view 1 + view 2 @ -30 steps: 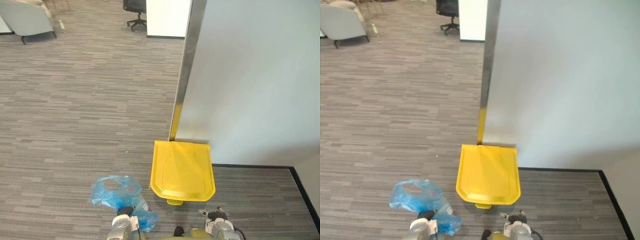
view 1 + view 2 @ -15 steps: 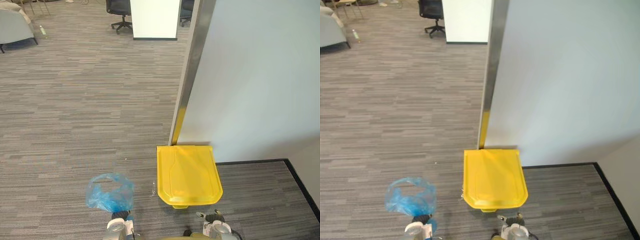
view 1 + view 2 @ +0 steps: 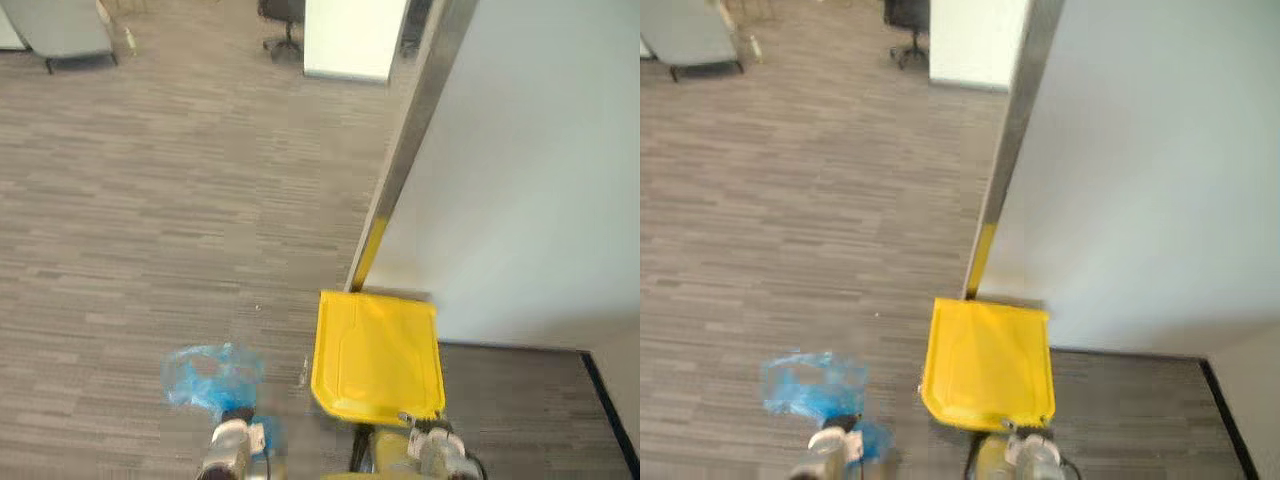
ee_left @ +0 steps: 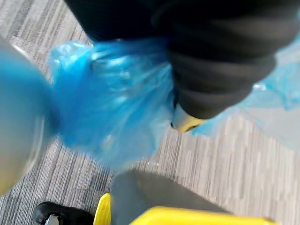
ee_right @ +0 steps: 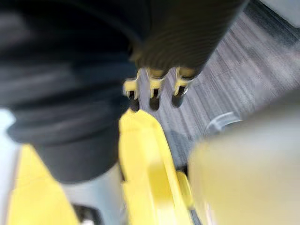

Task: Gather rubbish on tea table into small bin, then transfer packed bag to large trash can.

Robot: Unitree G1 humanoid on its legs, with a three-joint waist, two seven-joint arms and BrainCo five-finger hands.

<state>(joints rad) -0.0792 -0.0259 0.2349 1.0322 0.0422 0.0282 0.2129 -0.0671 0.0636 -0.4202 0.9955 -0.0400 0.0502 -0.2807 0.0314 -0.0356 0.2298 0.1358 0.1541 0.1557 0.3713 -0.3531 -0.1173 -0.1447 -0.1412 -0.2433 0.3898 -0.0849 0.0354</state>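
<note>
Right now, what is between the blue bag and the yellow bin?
Just grey carpet, with a tiny pale speck beside the bin; the left eye view shows it.

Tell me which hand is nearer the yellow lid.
Right. The right hand is at the yellow lid's near edge, by its right corner. The left hand is off to the lid's left, over the carpet, at the blue bag.

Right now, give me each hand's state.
Left hand: closed, holding the blue bag.
Right hand: open, holding nothing.
</note>
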